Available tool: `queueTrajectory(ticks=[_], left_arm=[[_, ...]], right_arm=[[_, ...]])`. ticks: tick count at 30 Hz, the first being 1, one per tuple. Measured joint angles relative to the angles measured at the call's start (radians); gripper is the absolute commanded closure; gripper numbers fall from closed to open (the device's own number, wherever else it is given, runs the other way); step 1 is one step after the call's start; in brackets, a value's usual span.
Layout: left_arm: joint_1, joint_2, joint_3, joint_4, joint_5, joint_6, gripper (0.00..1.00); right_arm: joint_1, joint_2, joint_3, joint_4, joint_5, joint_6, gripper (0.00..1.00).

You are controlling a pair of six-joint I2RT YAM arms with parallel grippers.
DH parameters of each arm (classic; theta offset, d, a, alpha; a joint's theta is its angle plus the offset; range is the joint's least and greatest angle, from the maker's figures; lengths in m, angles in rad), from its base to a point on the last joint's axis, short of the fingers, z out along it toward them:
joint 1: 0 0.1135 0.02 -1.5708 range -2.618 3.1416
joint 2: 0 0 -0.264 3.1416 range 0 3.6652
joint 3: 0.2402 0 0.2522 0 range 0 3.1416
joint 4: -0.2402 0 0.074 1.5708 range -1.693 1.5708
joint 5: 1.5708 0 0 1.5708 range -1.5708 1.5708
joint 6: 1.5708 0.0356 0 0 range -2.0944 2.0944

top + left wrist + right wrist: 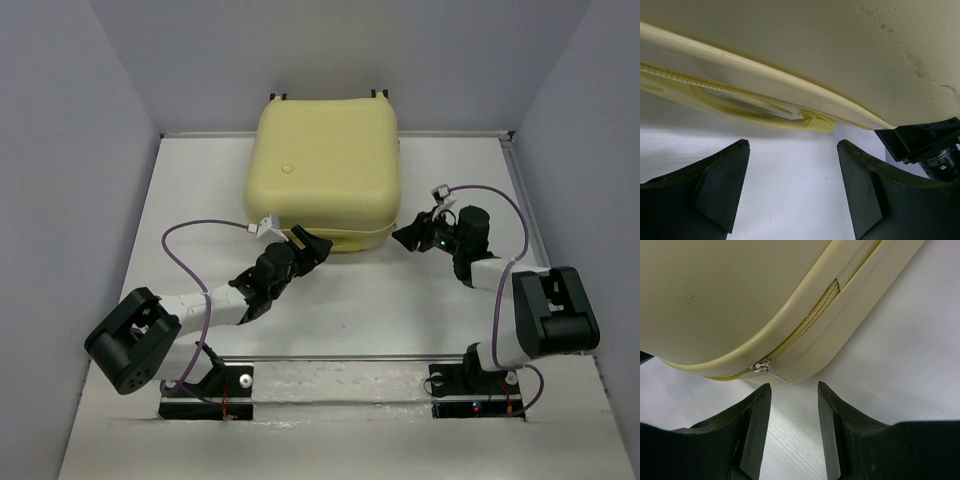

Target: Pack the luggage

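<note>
Luggage point(325, 170): I saw it closed, lying flat at upper centre of the desk point(200, 200).
Left hand point(312, 245): released, at its lower edge.
Right hand point(408, 237): released, facing the zipper pull point(762, 367).

Looks like a robotics lab test cell; left arm point(190, 305) & right arm point(520, 310) sit on black base plates point(205, 395), fixed by an alu rail point(340, 358) that runs between their bases; white table point(200, 190) under them; plain grey panels point(70, 150) box them in on both sides & ahead; purple cables point(180, 262) loop exposed off each arm; flat, even lighting.
</note>
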Motion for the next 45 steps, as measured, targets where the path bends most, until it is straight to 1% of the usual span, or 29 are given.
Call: queueTrajectory(ticks=[7,11,14,15,17,19,20,21,23,24,25,33,35,37,39,40,42,45], left_arm=[[-0.008,0.001,0.000,-0.003,0.024,0.006,0.22],[-0.039,0.001,0.006,-0.018,0.034,0.033,0.23],[-0.059,0.001,0.021,-0.028,0.034,0.051,0.23],[-0.066,0.001,0.029,-0.032,0.034,0.058,0.23],[-0.072,0.006,0.062,-0.042,0.038,0.078,0.23],[-0.076,0.012,0.094,-0.046,0.040,0.096,0.23],[-0.076,0.017,0.115,-0.046,0.041,0.106,0.23],[-0.076,0.020,0.130,-0.050,0.042,0.112,0.23],[-0.076,0.029,0.164,-0.052,0.043,0.129,0.23],[-0.076,0.037,0.184,-0.052,0.045,0.137,0.23],[-0.076,0.041,0.194,-0.052,0.045,0.144,0.23],[-0.076,0.122,0.296,-0.090,0.053,0.204,0.23],[-0.079,0.148,0.330,-0.119,0.056,0.224,0.23],[-0.081,0.160,0.349,-0.139,0.056,0.238,0.23],[-0.081,0.172,0.384,-0.183,0.055,0.258,0.23],[-0.080,0.177,0.396,-0.201,0.055,0.265,0.23],[-0.079,0.189,0.422,-0.247,0.056,0.279,0.23],[-0.079,0.204,0.447,-0.296,0.065,0.288,0.23]], right_arm=[[-0.002,0.089,0.045,0.058,-0.071,0.000,0.52],[-0.010,0.113,0.047,0.091,-0.104,0.008,0.52],[-0.013,0.126,0.047,0.114,-0.124,0.016,0.57],[-0.016,0.137,0.047,0.134,-0.140,0.027,0.63],[-0.018,0.152,0.047,0.166,-0.163,0.047,0.71],[-0.018,0.167,0.046,0.202,-0.183,0.079,0.77],[-0.019,0.172,0.046,0.216,-0.191,0.090,0.78],[-0.019,0.181,0.043,0.240,-0.204,0.111,0.84],[-0.020,0.192,0.037,0.275,-0.217,0.138,0.87],[-0.020,0.194,0.037,0.283,-0.220,0.146,0.92],[-0.021,0.196,0.037,0.289,-0.223,0.154,0.93],[-0.021,0.196,0.001,0.368,-0.217,0.216,0.93],[-0.011,0.172,-0.013,0.353,-0.192,0.222,0.93],[0.011,0.123,-0.026,0.293,-0.130,0.204,0.93],[0.072,0.039,-0.039,0.183,-0.003,0.159,0.93],[0.118,-0.012,-0.042,0.107,0.102,0.130,0.93],[0.189,-0.078,-0.043,0.011,0.245,0.098,0.93],[0.285,-0.151,-0.077,-0.032,0.407,0.098,0.93]])
